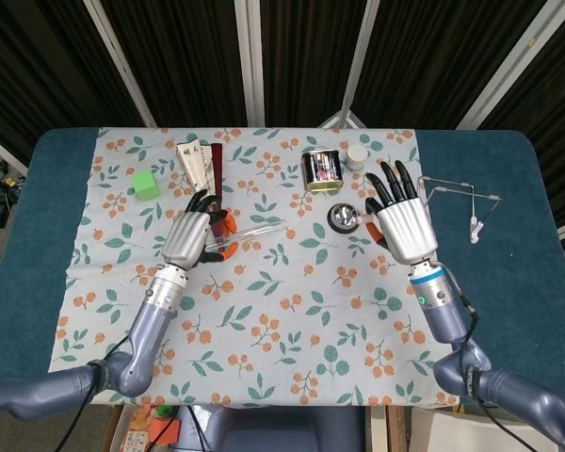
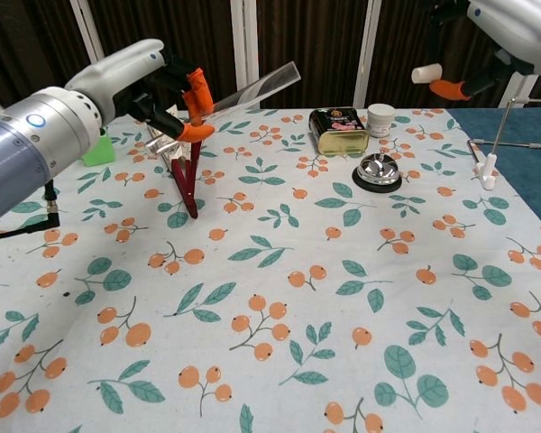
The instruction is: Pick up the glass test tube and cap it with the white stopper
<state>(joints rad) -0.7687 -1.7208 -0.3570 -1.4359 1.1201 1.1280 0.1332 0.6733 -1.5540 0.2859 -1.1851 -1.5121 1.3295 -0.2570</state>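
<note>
While the left hand floats over the flowery cloth, it pinches the glass test tube between its orange fingertips. The tube is lifted off the table and tilts, with its far end up and pointing toward the right hand. In the head view the tube is so clear that it is hard to see, and the part inside the hand is hidden.

The right hand is up high too. In the chest view it is cut off by the top corner, so only a bit shows. An orange fingertip and another finger hold the white stopper. From above, the stopper shows at the fingertips, and the other fingers are spread out. The stopper and the tube are well apart.

On the cloth lie other things. A green block sits near the far left, and in the chest view the left arm hides part of it. A dark red folded fan lies under the left hand. A small tin stands closed, and what is inside, if anything, is not possible to tell. Just beside it is a white jar. A silver bell sits near the tin. A thin wire stand is on the blue table at the right.
</note>
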